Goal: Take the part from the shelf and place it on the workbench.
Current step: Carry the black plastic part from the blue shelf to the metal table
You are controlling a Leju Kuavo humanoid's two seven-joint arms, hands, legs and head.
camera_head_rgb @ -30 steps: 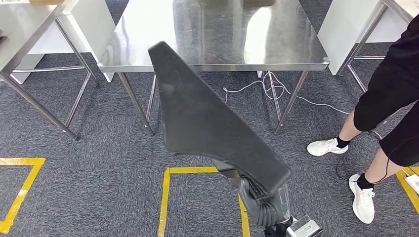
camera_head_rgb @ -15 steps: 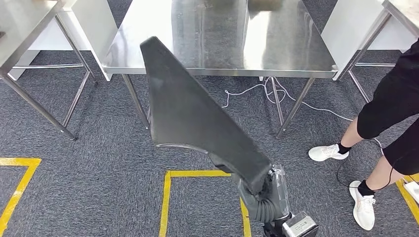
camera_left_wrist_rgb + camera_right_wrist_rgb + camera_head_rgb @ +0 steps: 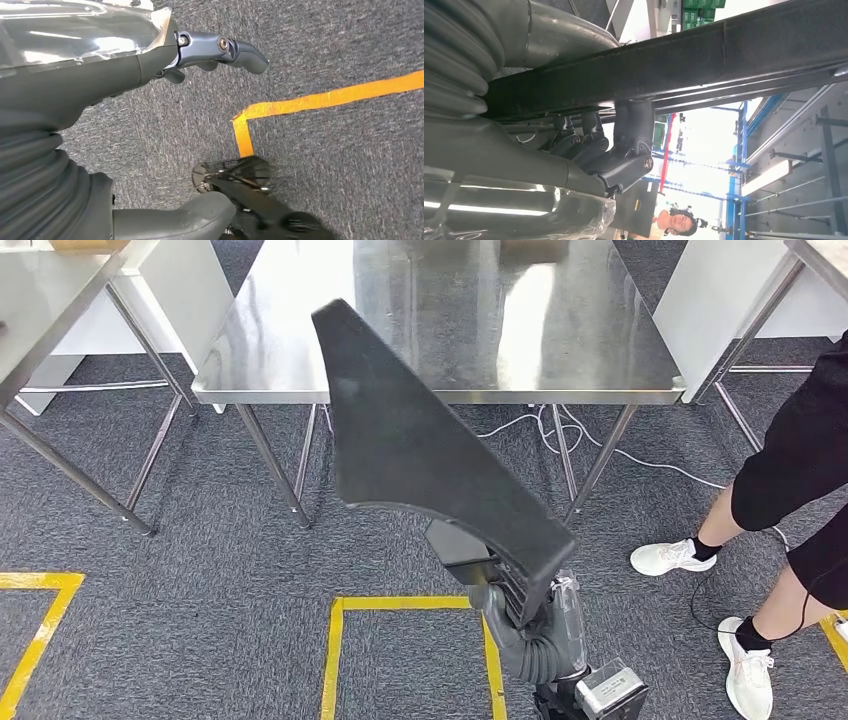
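Note:
The part is a large flat black wedge-shaped panel. My right hand grips its wide lower end from beneath and holds it up at a slant, and its narrow tip overlaps the front edge of the steel workbench. In the right wrist view the dark fingers wrap under the edge of the part. My left hand hangs over the grey carpet, fingers apart, holding nothing.
A person's legs and white shoes stand at the right, close to the workbench's corner. White cable lies under the bench. Yellow floor tape marks a box below me. Other steel tables flank the bench.
The whole view has shifted as I move; the workbench's front edge now lies lower and nearer. The part stays in my right hand, and its tip reaches slightly further over the bench.

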